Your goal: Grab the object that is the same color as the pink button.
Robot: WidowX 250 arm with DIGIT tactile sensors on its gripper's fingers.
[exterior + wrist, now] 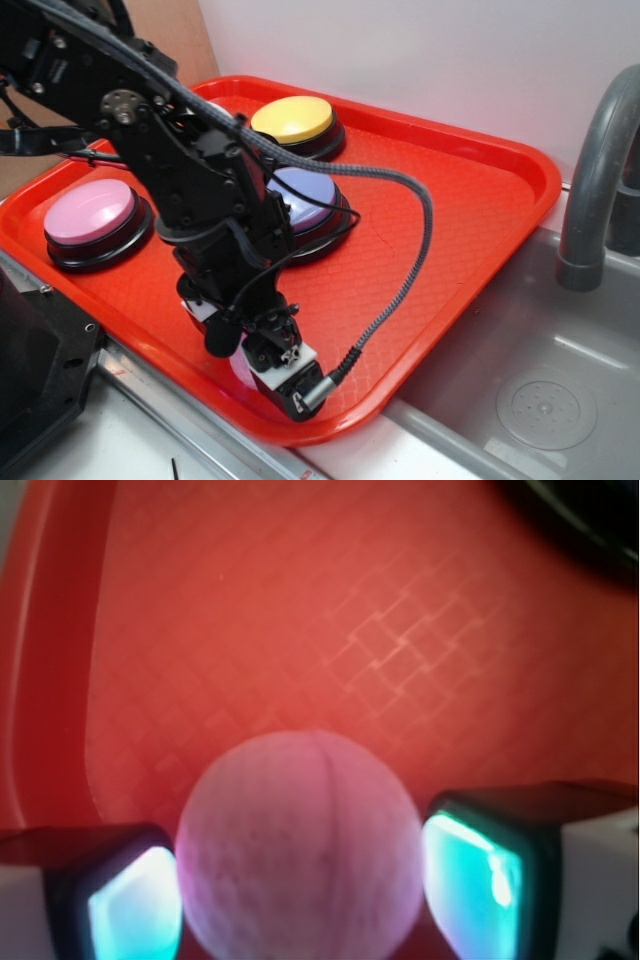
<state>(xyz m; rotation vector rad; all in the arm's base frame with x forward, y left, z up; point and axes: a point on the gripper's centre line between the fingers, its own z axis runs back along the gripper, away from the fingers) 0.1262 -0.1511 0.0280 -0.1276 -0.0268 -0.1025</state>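
Exterior view
Arm: the black WidowX arm reaches down from the upper left, bent over the near part of the red tray [470, 200].
Claw: the gripper [262, 362] sits low, close to the tray's near rim; from here its fingers are crowded under the wrist block and I cannot tell how wide they stand.
Pink ball: only a sliver of the pink ball [241, 372] peeks out at the claw's left lower edge, right under the fingers.
Pink button: the pink button [90, 212] stands well off to the claw's left and farther back on the tray.
Other buttons: the lavender-blue button [306, 196] is just behind the arm, partly covered by it; the yellow button [292, 119] is behind that one.
Cable: a braided cable [425, 225] loops from the arm out to the claw's right and back to a plug at the wrist.
Sink: a grey sink [540, 370] and faucet [595, 170] lie to the claw's right, off the tray.

Wrist view
Claw: the gripper [305, 895] is spread, one glowing teal pad [135, 910] on either side of the ball.
Pink ball: the ball [300, 845] sits between the pads, resting on the tray's textured floor [300, 610]; the left pad looks to be touching or nearly so, the right pad stands just beside it.
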